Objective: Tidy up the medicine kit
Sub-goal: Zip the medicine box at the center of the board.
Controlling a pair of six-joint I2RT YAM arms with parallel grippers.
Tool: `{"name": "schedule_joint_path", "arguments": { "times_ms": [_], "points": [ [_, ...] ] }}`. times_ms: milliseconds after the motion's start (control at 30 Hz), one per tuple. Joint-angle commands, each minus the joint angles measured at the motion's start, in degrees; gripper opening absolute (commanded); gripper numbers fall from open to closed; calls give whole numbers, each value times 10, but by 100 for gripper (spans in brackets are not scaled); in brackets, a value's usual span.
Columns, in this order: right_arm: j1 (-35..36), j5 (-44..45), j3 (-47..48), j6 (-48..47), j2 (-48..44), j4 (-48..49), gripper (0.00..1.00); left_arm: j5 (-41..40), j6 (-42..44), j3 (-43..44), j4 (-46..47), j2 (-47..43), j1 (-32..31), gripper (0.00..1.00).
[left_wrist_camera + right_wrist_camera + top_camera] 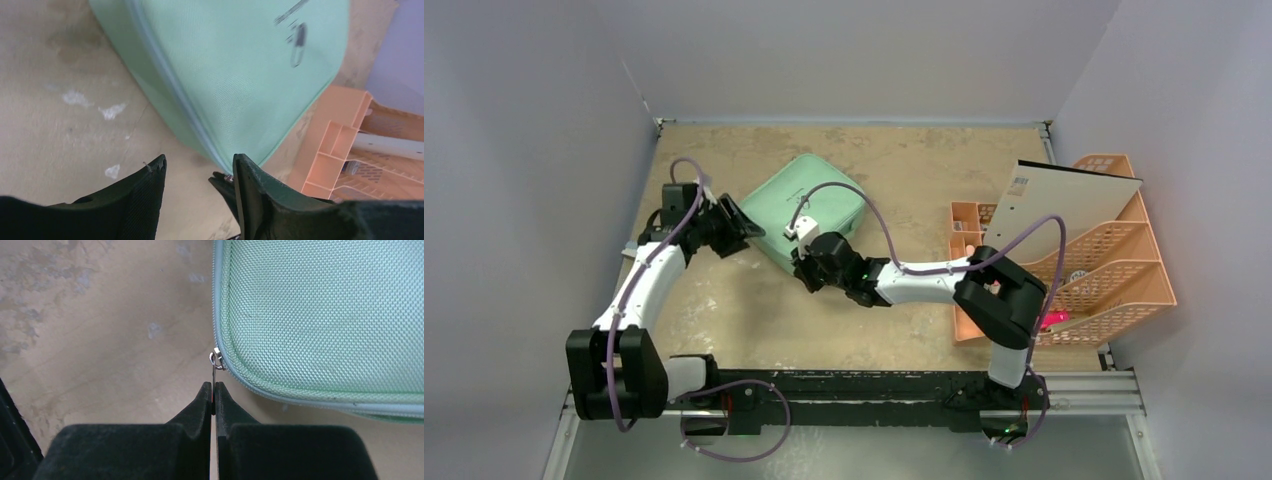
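Currently, a mint-green medicine kit [809,205] is lying flat with its lid up on a tan table [904,160], and two robot arms are reaching in to it. The right gripper [214,386] is pinching its two black fingers fully together on the thin metal zipper pull [214,365], which is sticking out from the kit's rounded corner just beyond the fingertips. The left gripper [200,160] is holding its fingers partly apart with nothing between them. The kit's other corner is sitting close ahead of those fingertips, a small pill logo [297,45] showing on the lid; whether it is touching them cannot be told. A peach plastic rack [1124,280] is standing well off to the right of the right fingers, holding a pale board [1064,200].
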Motion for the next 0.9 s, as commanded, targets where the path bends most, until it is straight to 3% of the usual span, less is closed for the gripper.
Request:
{"name": "schedule_joint_path", "arguments": {
  "times_ms": [0,200,500,867],
  "points": [
    [11,-33,74,23,22,15,0,30,-17,-53,31,4,2,50],
    [22,-26,99,31,40,17,0,64,-62,-87,84,4,2,50],
    [22,-19,96,32,42,12,0,59,-79,-115,112,28,2,42],
    [22,3,56,24,23,-28,0,-46,-54,-115,99,74,-4,23]
  ]
}}
